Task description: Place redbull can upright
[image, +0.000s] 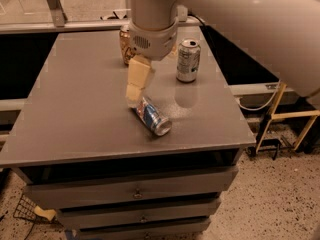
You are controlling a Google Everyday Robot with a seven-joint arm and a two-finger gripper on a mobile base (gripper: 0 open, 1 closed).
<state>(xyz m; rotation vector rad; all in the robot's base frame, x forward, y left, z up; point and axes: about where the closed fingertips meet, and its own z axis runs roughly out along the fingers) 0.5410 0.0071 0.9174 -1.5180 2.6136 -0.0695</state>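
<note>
The redbull can (pixel 152 117), blue and silver, lies on its side on the grey table (pixel 75 114), its silver top pointing toward the front right. My gripper (pixel 134 91) hangs from the white arm, with its cream fingers (pixel 137 76) pointing down right over the can's far end. I cannot tell whether it touches the can.
A silver-white can (pixel 188 60) stands upright at the back right of the table. An orange-copper can (pixel 125 44) stands at the back, partly hidden behind my arm. The table has drawers (pixel 135 193) below its front edge. A yellow frame (pixel 280 111) stands on the floor at right.
</note>
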